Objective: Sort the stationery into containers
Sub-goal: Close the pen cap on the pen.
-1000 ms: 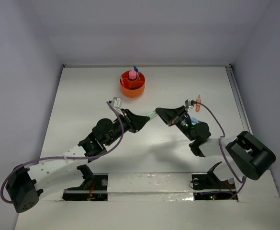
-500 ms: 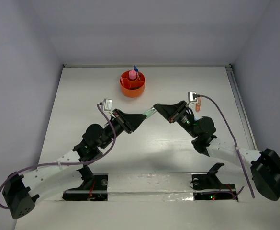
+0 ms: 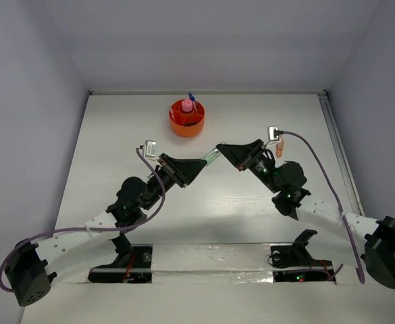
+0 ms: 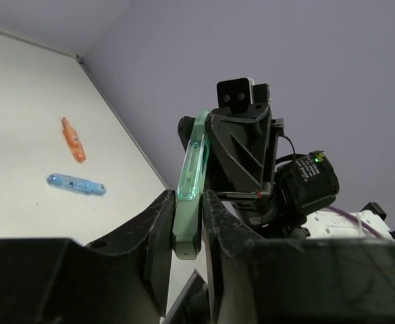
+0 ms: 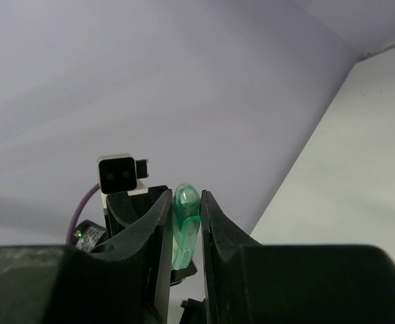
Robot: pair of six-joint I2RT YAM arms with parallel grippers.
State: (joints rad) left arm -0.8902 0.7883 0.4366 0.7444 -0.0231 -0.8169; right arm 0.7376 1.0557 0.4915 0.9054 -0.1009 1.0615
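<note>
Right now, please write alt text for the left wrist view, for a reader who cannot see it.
The left claw grips one end of a green stick, and the right claw holds its other end. Behind, an orange stick and a blue stick lie apart on the white table.

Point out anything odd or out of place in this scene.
Both grippers clamp the same green pen at once, the left gripper on one end, the right gripper on the other. An orange piece and a blue piece lie loose on the table, outside the orange tub.
</note>
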